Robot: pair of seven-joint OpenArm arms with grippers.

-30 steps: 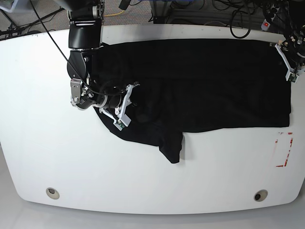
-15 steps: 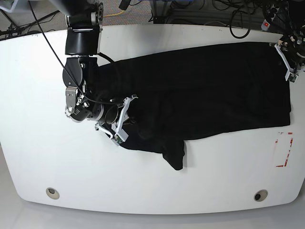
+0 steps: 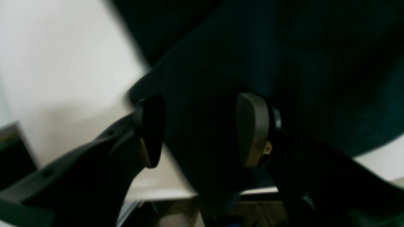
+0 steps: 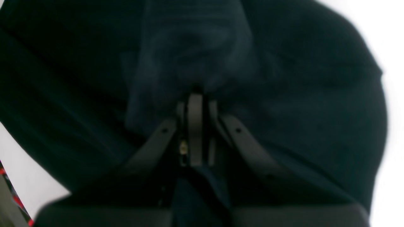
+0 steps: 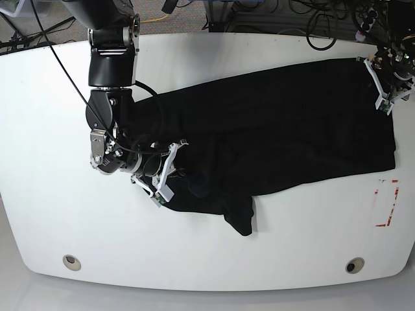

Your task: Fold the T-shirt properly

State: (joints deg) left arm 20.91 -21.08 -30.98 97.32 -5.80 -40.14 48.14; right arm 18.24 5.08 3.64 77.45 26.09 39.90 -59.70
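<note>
Fabric of the black T-shirt (image 5: 279,123) is spread across the far half of the white table (image 5: 52,97), with one sleeve (image 5: 238,217) pointing toward the near edge. The right gripper (image 5: 170,170) is seen at the shirt's end on the base view's left; in its wrist view the right gripper (image 4: 195,94) has its two jaws pressed together with no gap, and a bunched ridge of the T-shirt (image 4: 195,50) is pinched at their tips. Cloth is draped on both sides of the clenched jaws and beneath them, and bare table (image 4: 391,37) is visible beyond the hem to one side. The left gripper (image 5: 388,84) is placed at the opposite end of the shirt, at the far corner on the base view's right. In its wrist view the left gripper (image 3: 200,129) is shown with its jaws held well apart, and a dark fold of the T-shirt (image 3: 252,56) lies between and beyond the two pads (image 3: 251,129). Nothing is clamped by these released jaws. Pale table (image 3: 63,63) is visible outside one jaw. A red marking (image 5: 387,204) is seen on the table near the shirt's lower corner, well apart from both grippers.
</note>
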